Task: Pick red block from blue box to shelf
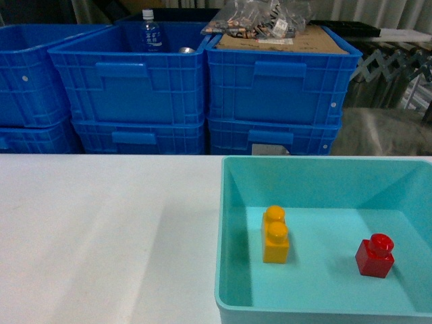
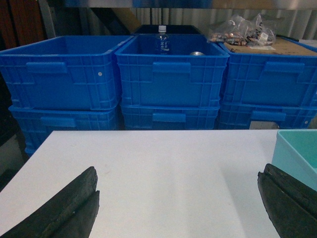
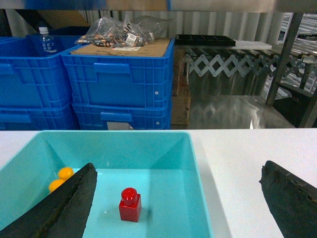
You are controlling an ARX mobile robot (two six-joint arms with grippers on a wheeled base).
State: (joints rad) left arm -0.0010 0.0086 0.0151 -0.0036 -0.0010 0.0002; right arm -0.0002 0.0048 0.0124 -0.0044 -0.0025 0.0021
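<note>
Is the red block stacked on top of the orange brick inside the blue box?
No: in the head view the red block stands alone on the blue box floor, apart from the orange brick.

left hand: matte black, ridged, tapering fingers; right hand: the same rough black fingers
</note>
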